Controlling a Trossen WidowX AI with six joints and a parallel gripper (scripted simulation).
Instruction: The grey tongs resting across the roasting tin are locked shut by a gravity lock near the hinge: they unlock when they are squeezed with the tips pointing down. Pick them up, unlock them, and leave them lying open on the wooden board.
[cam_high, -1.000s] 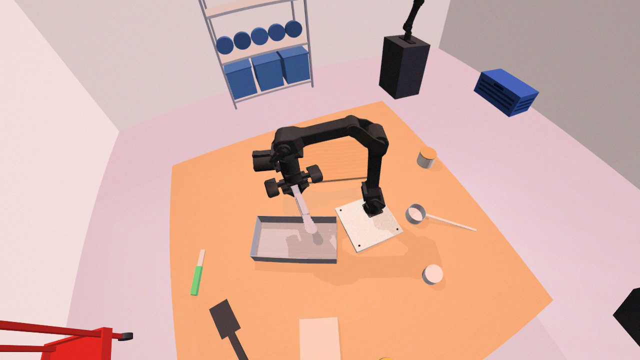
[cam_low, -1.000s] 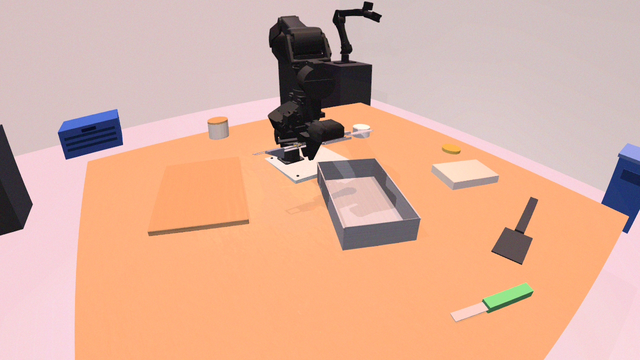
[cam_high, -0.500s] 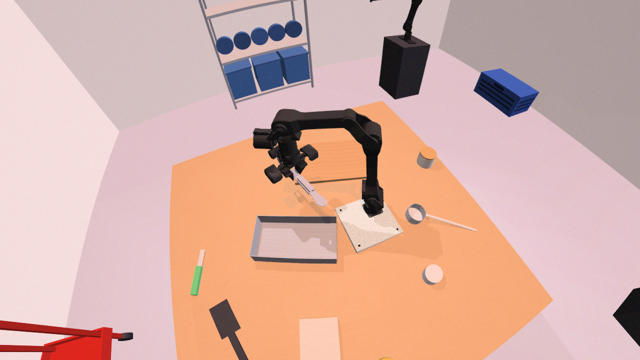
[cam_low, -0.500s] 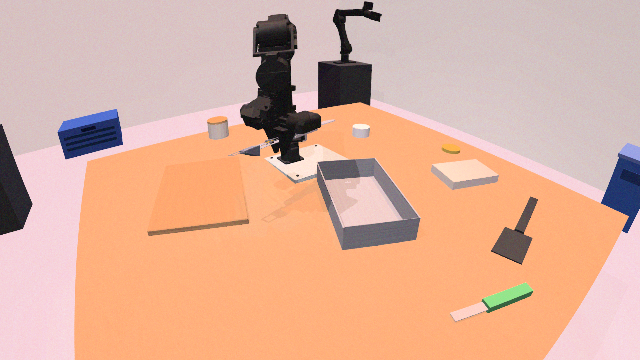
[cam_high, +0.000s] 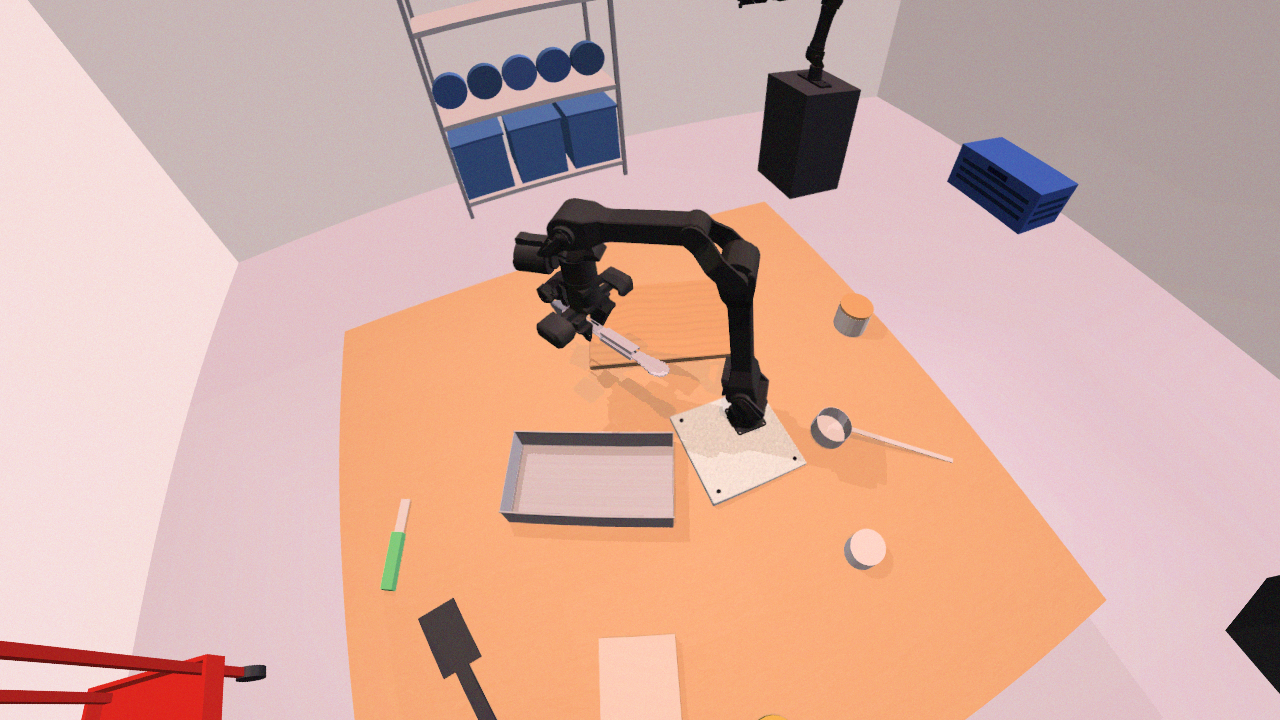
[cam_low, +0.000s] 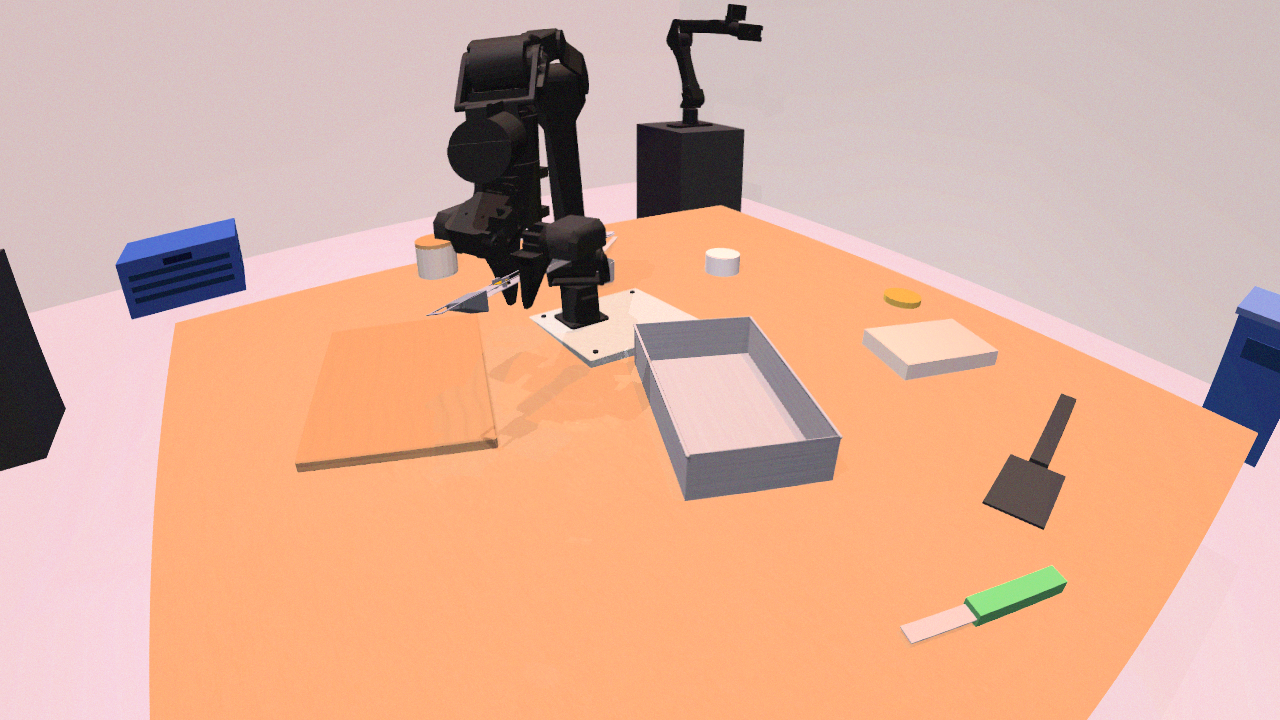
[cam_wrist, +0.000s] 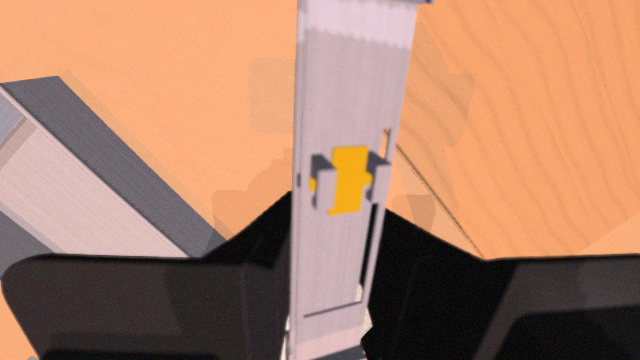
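Note:
My gripper (cam_high: 583, 324) (cam_low: 520, 301) (cam_wrist: 323, 203) is shut on the grey tongs (cam_high: 619, 342) (cam_low: 472, 302) (cam_wrist: 352, 85) and holds them in the air, with the fingers pointing down. The tongs lie crosswise in the fingers, roughly level. Their rounded end points to the lower right in the top view. The yellow lock piece (cam_wrist: 350, 180) sits between two small brackets. Whether the tongs are locked cannot be told. The wooden board (cam_high: 675, 313) (cam_low: 393, 385) (cam_wrist: 530, 125) lies beside and below the gripper. The roasting tin (cam_high: 590, 520) (cam_low: 760, 471) (cam_wrist: 120, 160) has nothing across it.
The arm's white base plate (cam_high: 742, 470) (cam_low: 590, 349) stands to the right of the tin in the top view. A lidded jar (cam_high: 852, 316) (cam_low: 436, 259), a small pan (cam_high: 830, 428), a white-topped pot (cam_high: 865, 548) (cam_low: 722, 262), a green-handled tool (cam_high: 393, 559) (cam_low: 1015, 593) and a dark spatula (cam_high: 450, 637) (cam_low: 1025, 490) lie farther out.

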